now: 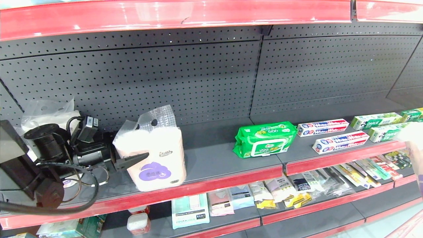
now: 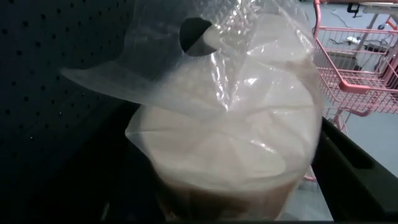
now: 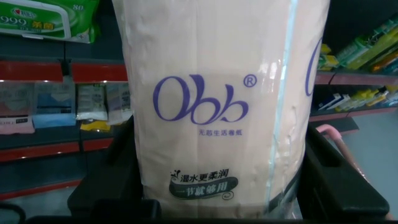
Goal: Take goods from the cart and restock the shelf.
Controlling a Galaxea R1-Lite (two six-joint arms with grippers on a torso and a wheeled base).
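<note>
A pale toilet paper pack (image 1: pixel 155 155) with a purple cloud mark stands upright near the front of the grey shelf (image 1: pixel 214 162), at the left. My left gripper (image 1: pixel 145 147) is open at its left; one dark finger (image 1: pixel 132 161) lies across its front face. In the left wrist view this pack (image 2: pixel 230 130) sits between both fingers (image 2: pixel 351 171), which are open. My right gripper (image 3: pixel 217 186) is shut on a second pack (image 3: pixel 217 93), held in the air in front of the shelves. That second pack (image 1: pixel 411 138) shows pale at the head view's right edge.
Another wrapped pack (image 1: pixel 49 114) stands behind my left arm. On the same shelf lie a green wipes pack (image 1: pixel 264 138) and toothpaste boxes (image 1: pixel 340 142). Small goods fill the lower shelves (image 1: pixel 297 191). A pink cart (image 2: pixel 360 68) stands behind.
</note>
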